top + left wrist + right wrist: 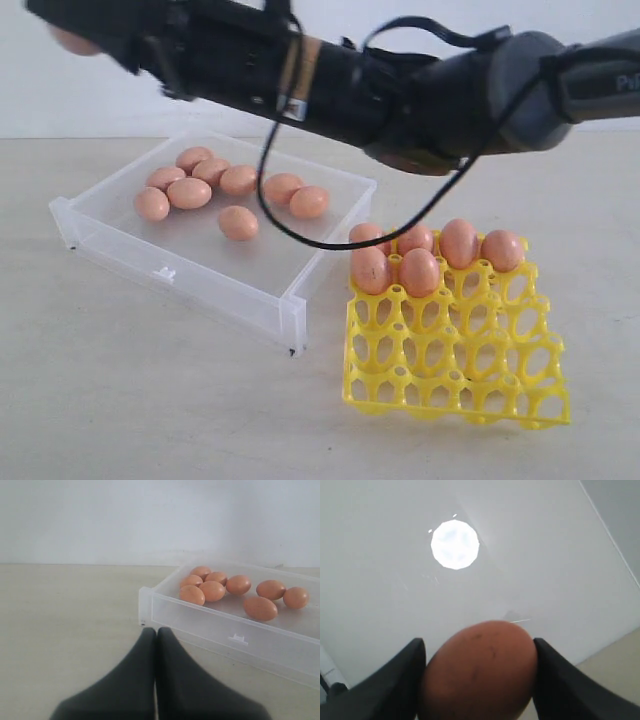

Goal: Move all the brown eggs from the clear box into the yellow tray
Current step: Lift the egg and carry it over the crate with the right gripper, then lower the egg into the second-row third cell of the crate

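Note:
Several brown eggs (189, 192) lie in the clear box (190, 275) on the left; the left wrist view shows them (212, 591) behind the box's front wall (225, 630). Several more eggs (419, 272) fill the far cells of the yellow tray (450, 370) on the right. My right arm reaches across to the upper left, high above the box. Its gripper (70, 35) is shut on one brown egg (479, 672), a finger pressed on each side (479, 645). My left gripper (156, 630) is shut and empty, held nearly level well above the table, away from the box.
The box and tray stand close together on a pale table (150, 400). A black cable (300, 230) hangs from the right arm over the box's right end. A white wall (90, 100) stands behind.

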`<state>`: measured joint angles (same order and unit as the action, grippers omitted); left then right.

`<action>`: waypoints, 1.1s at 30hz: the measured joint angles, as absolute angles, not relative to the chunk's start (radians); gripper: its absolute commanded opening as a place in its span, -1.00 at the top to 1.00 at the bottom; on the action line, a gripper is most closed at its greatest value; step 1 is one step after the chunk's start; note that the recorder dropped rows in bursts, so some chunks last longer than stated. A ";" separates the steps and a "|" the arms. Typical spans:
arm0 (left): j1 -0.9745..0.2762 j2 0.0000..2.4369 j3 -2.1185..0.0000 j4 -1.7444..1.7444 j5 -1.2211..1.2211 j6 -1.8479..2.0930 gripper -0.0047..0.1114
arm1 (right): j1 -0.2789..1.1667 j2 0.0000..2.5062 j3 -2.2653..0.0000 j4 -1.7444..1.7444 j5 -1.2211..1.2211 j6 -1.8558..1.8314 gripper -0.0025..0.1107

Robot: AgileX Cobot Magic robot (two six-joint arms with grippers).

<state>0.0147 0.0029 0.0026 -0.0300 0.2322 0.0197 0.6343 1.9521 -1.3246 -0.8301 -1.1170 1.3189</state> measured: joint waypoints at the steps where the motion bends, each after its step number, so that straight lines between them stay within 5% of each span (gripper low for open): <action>1: 0.015 0.003 0.003 -0.030 0.232 0.020 0.99 | 0.603 1.949 -1.292 -0.832 -1.150 1.336 0.96; 10: 0.015 0.003 0.003 -0.030 0.232 0.020 0.99 | 0.458 1.710 -0.943 -1.051 -1.151 1.249 0.96; 22: 0.015 0.003 0.003 -0.030 0.232 0.020 0.99 | 0.448 1.445 -0.625 -0.839 -0.284 0.529 0.96; 28: 0.015 0.003 0.003 -0.030 0.232 0.020 0.99 | 0.341 1.526 -0.615 -0.862 -0.374 0.547 0.96; 33: 0.015 0.003 0.003 -0.030 0.232 0.020 0.99 | 0.084 1.528 -0.615 -1.158 -0.637 0.884 0.96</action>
<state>0.0147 0.0029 0.0026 -0.0300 0.2322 0.0197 0.0840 1.5282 -0.6150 -1.1585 -0.6372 0.8840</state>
